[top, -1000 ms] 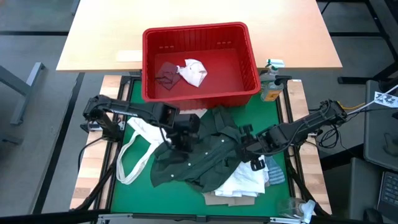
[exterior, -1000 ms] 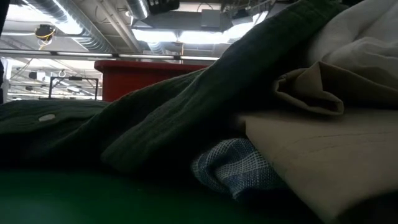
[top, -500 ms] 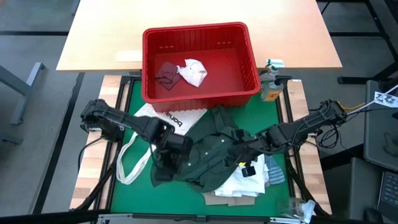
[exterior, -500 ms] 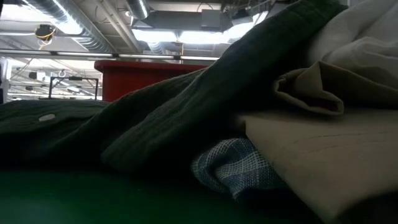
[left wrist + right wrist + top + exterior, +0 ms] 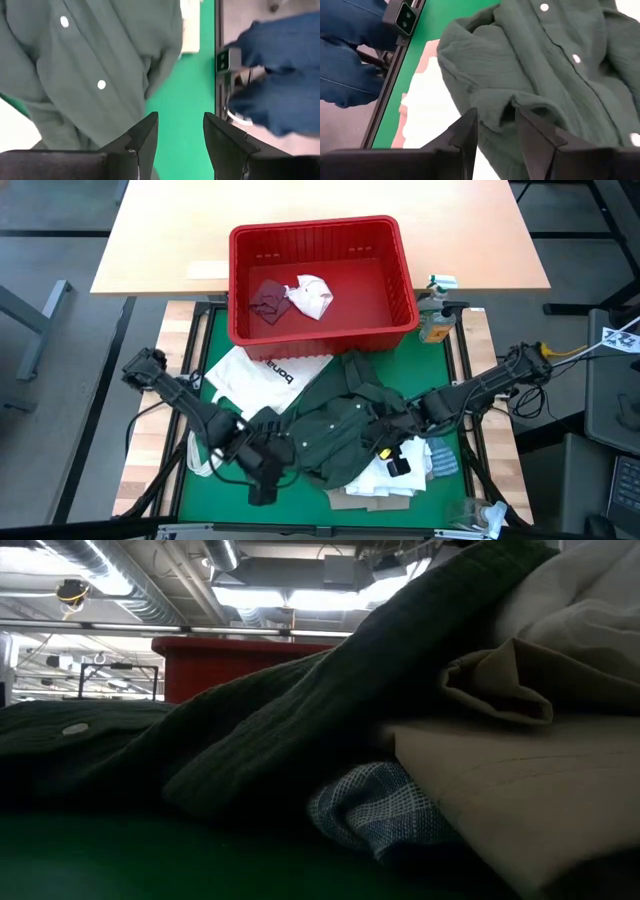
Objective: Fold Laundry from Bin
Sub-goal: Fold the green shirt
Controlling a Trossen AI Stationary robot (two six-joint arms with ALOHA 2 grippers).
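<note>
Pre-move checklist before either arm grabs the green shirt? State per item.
1. Left gripper open with nothing between its fingers: ok; only green mat shows in the gap.
2. Right gripper open and not clamped: ok; it hovers over a fold of the dark green shirt.
3. Shirt out of the red bin and on the mat: ok.
4. Shirt lying flat: not ok; it is bunched up.
5. Shirt free of other laundry: not ok; it overlaps the white shirt and the tote bag.
6. Bin emptied: not ok; a maroon piece and a white piece remain inside.
</note>
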